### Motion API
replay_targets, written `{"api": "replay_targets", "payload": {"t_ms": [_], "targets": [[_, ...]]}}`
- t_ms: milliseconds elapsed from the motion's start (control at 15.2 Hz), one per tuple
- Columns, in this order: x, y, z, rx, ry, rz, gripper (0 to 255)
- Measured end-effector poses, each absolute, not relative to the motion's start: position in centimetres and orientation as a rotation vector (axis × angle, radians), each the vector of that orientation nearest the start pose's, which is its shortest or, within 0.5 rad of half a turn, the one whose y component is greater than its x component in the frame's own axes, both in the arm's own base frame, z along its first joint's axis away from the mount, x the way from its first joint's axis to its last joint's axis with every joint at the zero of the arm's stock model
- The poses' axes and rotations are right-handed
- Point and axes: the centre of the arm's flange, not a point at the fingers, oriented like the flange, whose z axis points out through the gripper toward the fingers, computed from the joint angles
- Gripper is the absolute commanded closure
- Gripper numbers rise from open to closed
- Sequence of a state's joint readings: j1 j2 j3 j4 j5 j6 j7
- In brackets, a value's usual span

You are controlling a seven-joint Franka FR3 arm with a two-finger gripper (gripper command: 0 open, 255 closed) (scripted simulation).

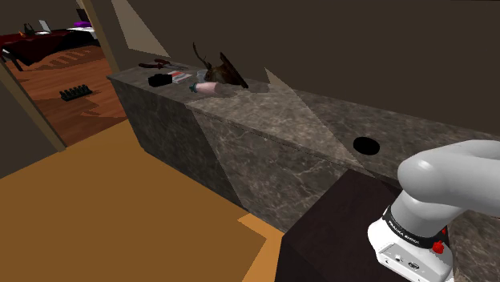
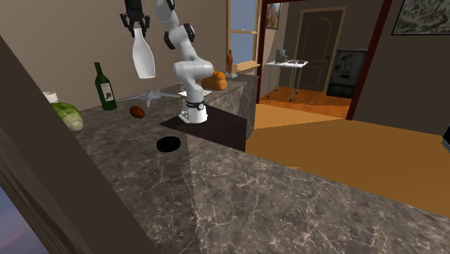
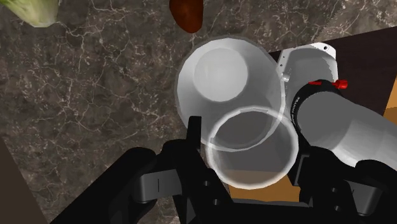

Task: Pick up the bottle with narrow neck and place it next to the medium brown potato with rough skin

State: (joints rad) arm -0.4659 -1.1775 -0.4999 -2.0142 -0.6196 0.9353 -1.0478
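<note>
Gripper (image 2: 135,27) closed on narrow neck of white bottle (image 2: 144,59). Bottle hangs upright in air, well above brown potato (image 2: 137,111), slightly to arm-base side of it. In wrist view, black fingers (image 3: 193,130) clasp bottle. Potato lies on grey marble counter (image 2: 288,202). Green wine bottle (image 2: 105,86) stands behind potato, pale label unreadable. Cabbage (image 2: 66,115) at second exterior view's left of potato. Small writing on arm (image 1: 449,172) collar illegible.

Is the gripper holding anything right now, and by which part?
The gripper holds the white bottle by the top of its narrow neck, hanging above the counter.
</note>
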Motion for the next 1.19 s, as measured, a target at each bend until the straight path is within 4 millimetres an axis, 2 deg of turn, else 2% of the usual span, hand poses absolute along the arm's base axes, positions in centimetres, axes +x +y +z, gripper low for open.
{"api": "replay_targets", "payload": {"t_ms": [1188], "targets": [[-10.9, -25.2, 59.1, -3.135, 0.003, 0.082, 255]]}}
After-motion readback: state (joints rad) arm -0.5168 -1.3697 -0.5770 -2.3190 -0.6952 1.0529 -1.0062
